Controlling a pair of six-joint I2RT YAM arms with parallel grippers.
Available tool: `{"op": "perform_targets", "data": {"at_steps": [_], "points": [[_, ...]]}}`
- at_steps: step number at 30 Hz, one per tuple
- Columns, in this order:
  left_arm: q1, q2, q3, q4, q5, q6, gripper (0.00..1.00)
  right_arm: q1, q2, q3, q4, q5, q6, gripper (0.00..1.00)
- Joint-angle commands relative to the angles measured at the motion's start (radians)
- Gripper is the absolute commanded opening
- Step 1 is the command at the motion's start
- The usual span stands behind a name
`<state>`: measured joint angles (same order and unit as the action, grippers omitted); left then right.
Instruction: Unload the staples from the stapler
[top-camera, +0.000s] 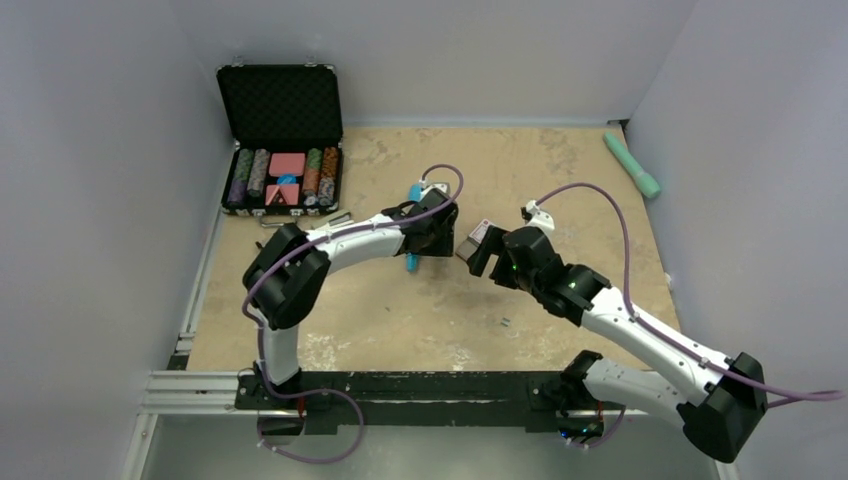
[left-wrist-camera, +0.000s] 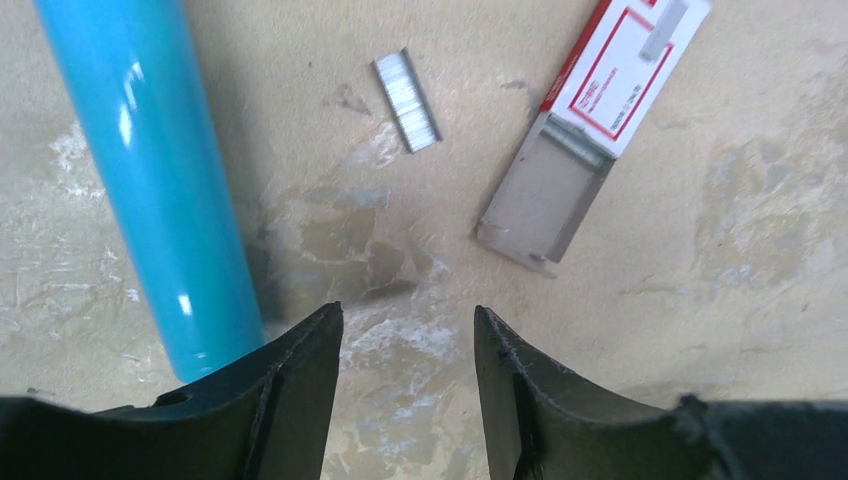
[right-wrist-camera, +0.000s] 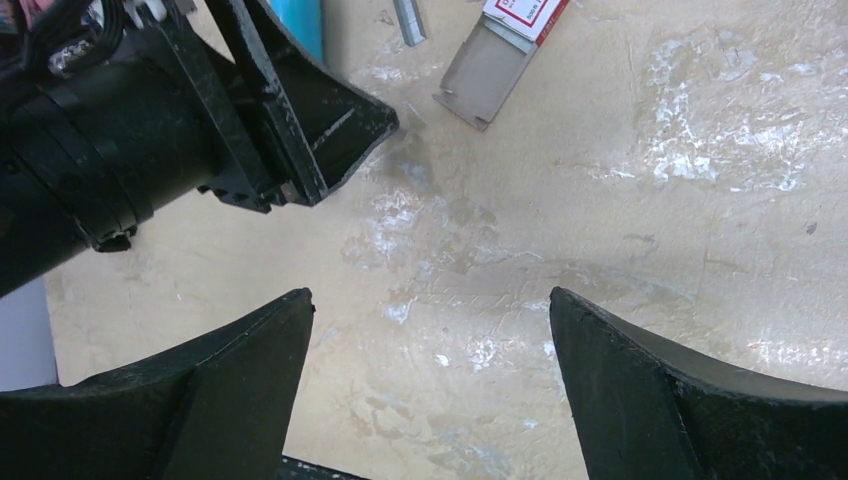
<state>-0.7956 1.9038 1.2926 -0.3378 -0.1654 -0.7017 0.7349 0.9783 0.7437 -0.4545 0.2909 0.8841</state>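
one staple strip (left-wrist-camera: 407, 101) ahead of l fingers (left-wrist-camera: 300, 390)

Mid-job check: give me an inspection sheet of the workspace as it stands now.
Surface: table worn and patchy.
Job's things: staples, one short strip lying loose between the blue stapler and the staple box, touching neither; the box's tray is slid out.
Clutter: open black case with chips, far left; green tool, far right.
Grippers: left gripper open, empty; right gripper wide open, empty.
Cables: purple cables loop along both arms; no snag seen.
Surroundings: plain walls on three sides.
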Motion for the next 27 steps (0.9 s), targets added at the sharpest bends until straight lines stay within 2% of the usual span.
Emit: {"op": "perform_targets", "data": {"at_steps": [1,4,7,10,13,19,27], "points": [[-0.006,0.04,0.144,-0.07,-0.05,0.01,0.55,0.003,-0.031,-0.001,0.02,-0.005,-0.025,0.92],[-0.011,0.079,0.229,-0.171,-0.156,-0.081,0.57,0.002,-0.04,-0.001,0.011,0.004,-0.026,0.92],[-0.013,0.106,0.267,-0.2,-0.236,-0.158,0.56,0.002,-0.05,0.002,0.0,0.01,-0.014,0.92],[-0.012,0.168,0.357,-0.301,-0.297,-0.242,0.53,0.002,-0.068,0.006,-0.008,0.009,0.001,0.92],[-0.013,0.23,0.442,-0.346,-0.323,-0.293,0.48,0.001,-0.087,0.009,-0.008,0.004,0.004,0.92],[-0.014,0.329,0.567,-0.421,-0.358,-0.347,0.48,0.001,-0.085,0.028,0.002,-0.021,-0.026,0.91],[-0.016,0.397,0.615,-0.392,-0.338,-0.332,0.45,0.002,-0.086,0.023,0.039,-0.057,-0.049,0.91]]}}
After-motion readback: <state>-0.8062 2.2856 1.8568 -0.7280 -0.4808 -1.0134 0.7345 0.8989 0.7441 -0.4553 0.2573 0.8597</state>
